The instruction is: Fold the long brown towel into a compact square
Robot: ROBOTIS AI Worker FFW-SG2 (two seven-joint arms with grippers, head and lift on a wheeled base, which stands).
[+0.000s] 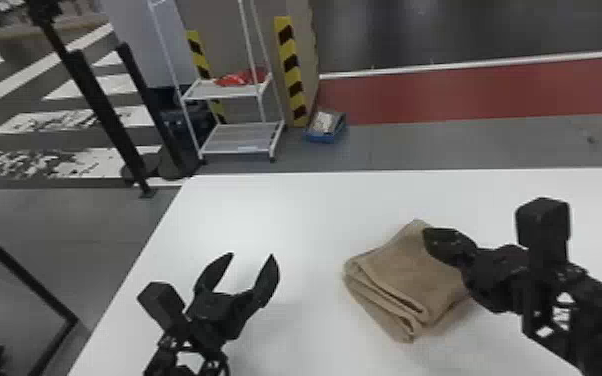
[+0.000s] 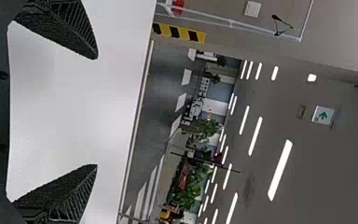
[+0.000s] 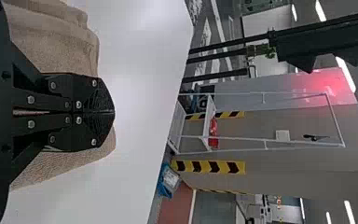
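Observation:
In the head view, the brown towel (image 1: 407,275) lies folded into a thick, layered bundle right of the table's middle, its stacked folds showing along the left and near edges. My right gripper (image 1: 431,238) is over its right part, with both fingers pressed together. The right wrist view has that gripper (image 3: 111,112) shut in front of the towel (image 3: 51,37), and no cloth can be seen between the fingertips. Left of the towel, apart from it, my left gripper (image 1: 251,256) stands open above the table. In its own wrist view the left gripper (image 2: 96,111) has widely spread fingers with nothing between them.
The white table (image 1: 265,210) has its left edge beyond the left arm and its far edge behind the towel. Past it on the floor stand a white rack (image 1: 242,137), a blue box (image 1: 326,127) and black posts (image 1: 110,120).

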